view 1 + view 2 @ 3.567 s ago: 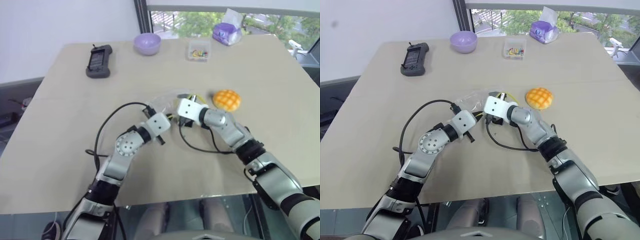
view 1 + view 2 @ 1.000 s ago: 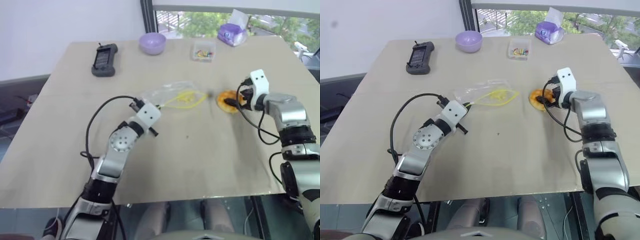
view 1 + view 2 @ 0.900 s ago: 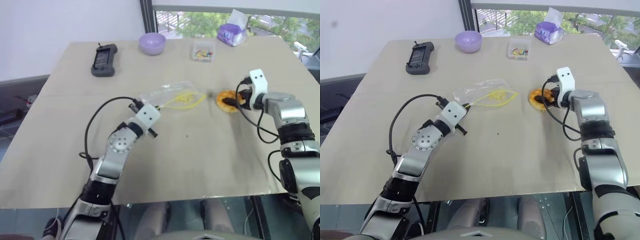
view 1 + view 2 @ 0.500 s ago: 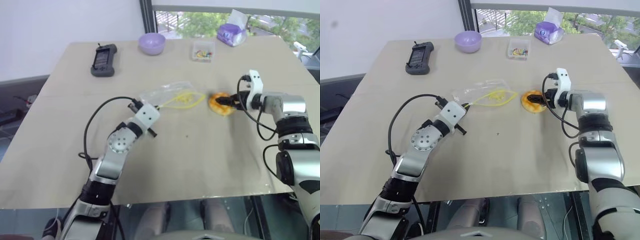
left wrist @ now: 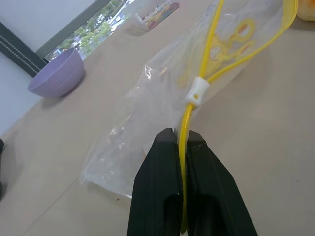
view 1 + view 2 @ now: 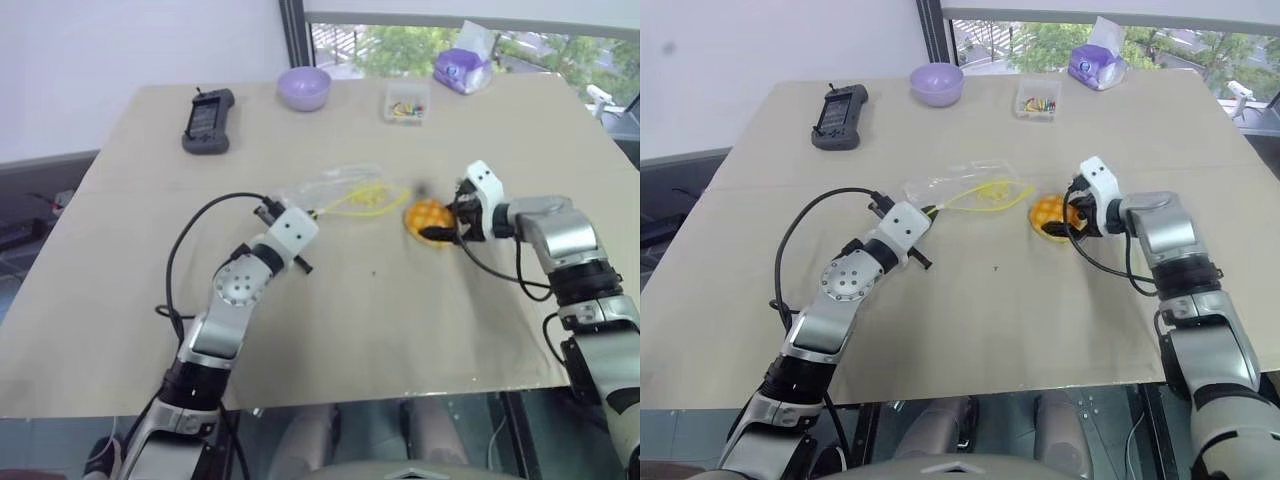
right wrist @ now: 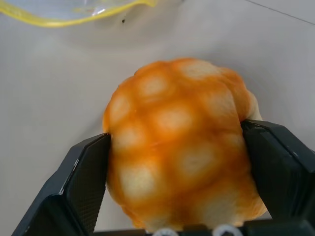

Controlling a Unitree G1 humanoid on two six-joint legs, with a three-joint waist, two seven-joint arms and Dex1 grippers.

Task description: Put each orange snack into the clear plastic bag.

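The right gripper (image 7: 172,162) is gripping the orange snack (image 6: 427,217) across its sides, the two black fingers (image 7: 86,182) standing wide apart and pressing into the soft bun. The bun is sitting on or just above the table (image 6: 400,330), slightly toward its right edge from the middle, just beside the mouth of the clear plastic bag (image 6: 345,195). The left gripper (image 5: 183,196) is clamping the bag's yellow seal strip (image 5: 206,88), its fingers closed tight on one end of the opening while the rest of the bag is lying flat on the table toward the far edge.

The likeliest failure appears to be at the bag's mouth. Both lips are being held only at the end where they meet, so the opening looks shallow; the bun could be pushing against the lip rather than sliding in, folding the film shut or shoving the whole bag toward the far edge. A tug from the bun could also be pulling the thin strip out of the left gripper. The bun itself looks squashy and rounded, so it may be squeezing out of the fingers if the grip tightens or the wrist tilts. The white slider (image 5: 197,90) on the strip could be snagging the bun's edge as well.
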